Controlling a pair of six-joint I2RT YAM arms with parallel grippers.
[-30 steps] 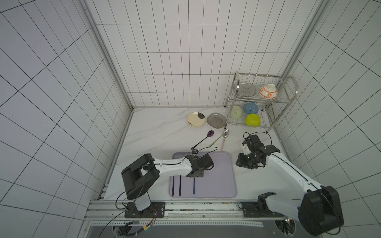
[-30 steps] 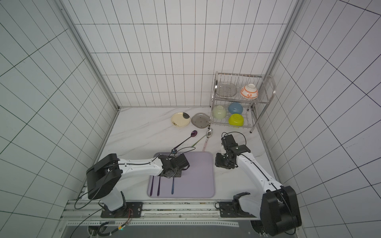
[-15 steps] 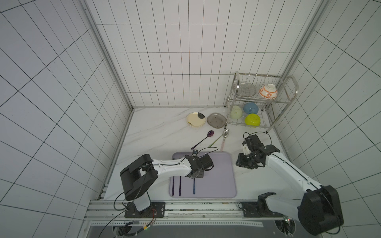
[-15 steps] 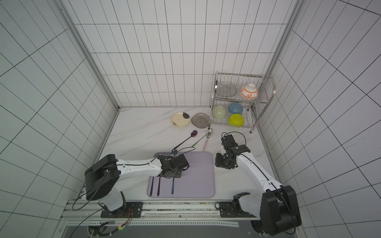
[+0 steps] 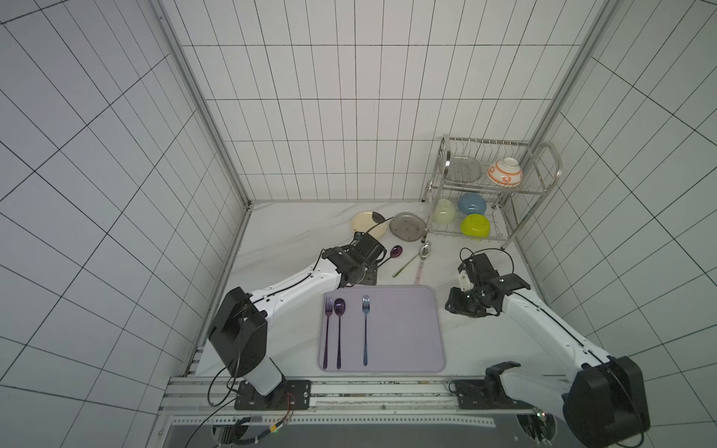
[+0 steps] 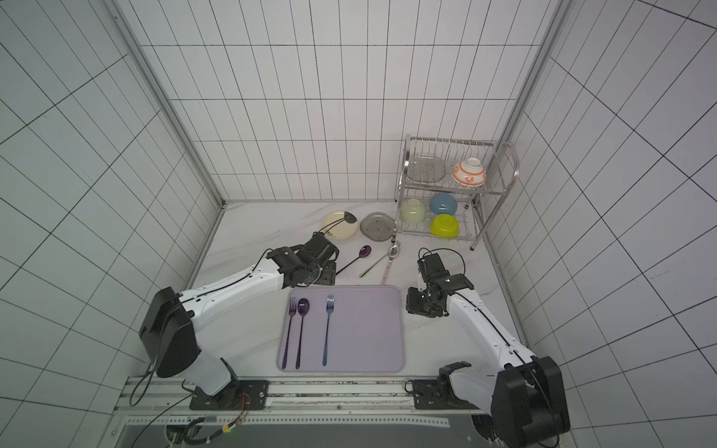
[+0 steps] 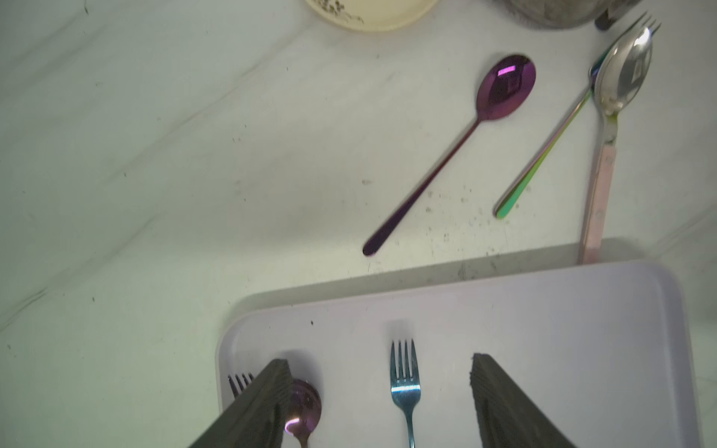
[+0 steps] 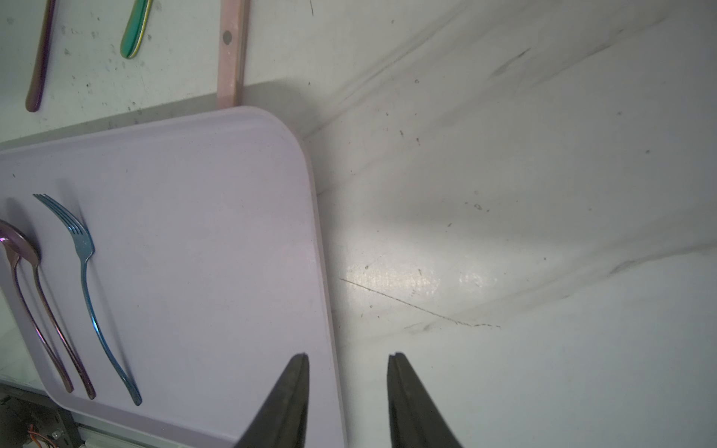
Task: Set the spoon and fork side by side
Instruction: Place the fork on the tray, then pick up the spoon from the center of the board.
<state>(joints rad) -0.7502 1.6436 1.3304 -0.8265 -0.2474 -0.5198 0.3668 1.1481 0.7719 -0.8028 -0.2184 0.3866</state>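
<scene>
Tray (image 5: 403, 333), left part: purple fork (image 5: 327, 333) and purple spoon (image 5: 339, 337) are lying side by side. Next: blue fork (image 5: 365, 333) is lying alone, just let go. Left pincer (image 7: 379, 360), clenched over it a second ago, is now standing released, empty, backing past the tray's far edge; a partner spoon probably comes next. Tabletop (image 5: 295, 240) beyond: loose spoon (image 7: 448, 155); green-handled piece (image 7: 543, 155), head mostly hidden under silver spoon (image 7: 622, 77). Right pincer (image 8: 349, 355) is hovering part-open, empty.

No text, label or number is readable; the dark marks on the cream plate (image 7: 378, 13) are illegible.
</scene>
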